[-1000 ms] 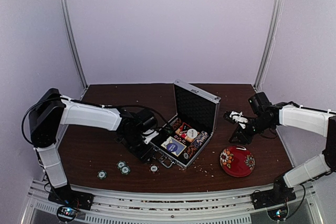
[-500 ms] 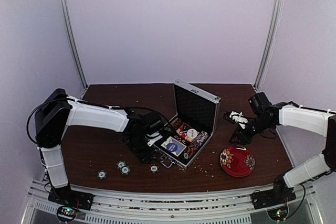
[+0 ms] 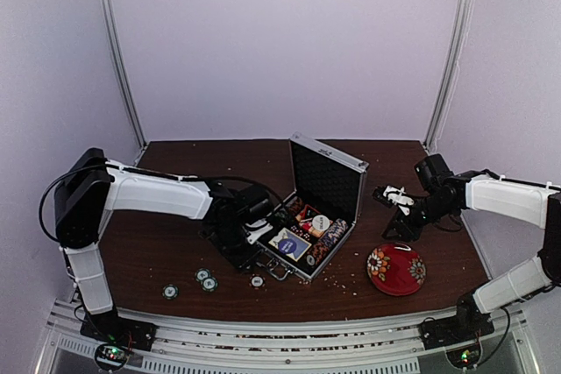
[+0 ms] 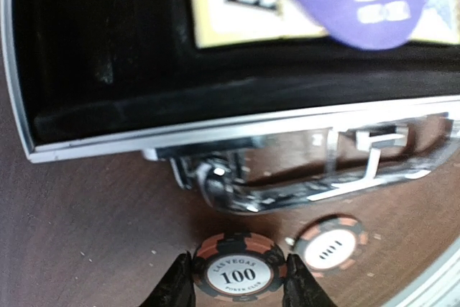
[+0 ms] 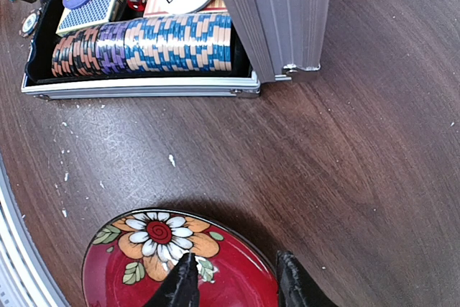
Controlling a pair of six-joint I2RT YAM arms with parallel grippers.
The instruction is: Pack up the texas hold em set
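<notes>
Poker chip (image 4: 239, 272) marked 100 was held up off the surface (image 4: 86, 235) just beside the open aluminium briefcase (image 4: 215, 134), clamped across its rim by the left gripper (image 4: 239, 283); it looked light, stiff and slick-edged, best pinched at opposite rim points, while the right gripper (image 5: 237, 278) hung apart, empty

The left arm (image 3: 158, 194) and right arm (image 3: 508, 197) have white shells, black joints and thin black cables; the left gripper (image 4: 237, 260) and right gripper (image 5: 237, 257) end in black tapered fingers.

walls (image 3: 280, 41): plain pale lilac | posts (image 3: 118, 50): two, metal | table (image 3: 158, 234): dark wood
</notes>
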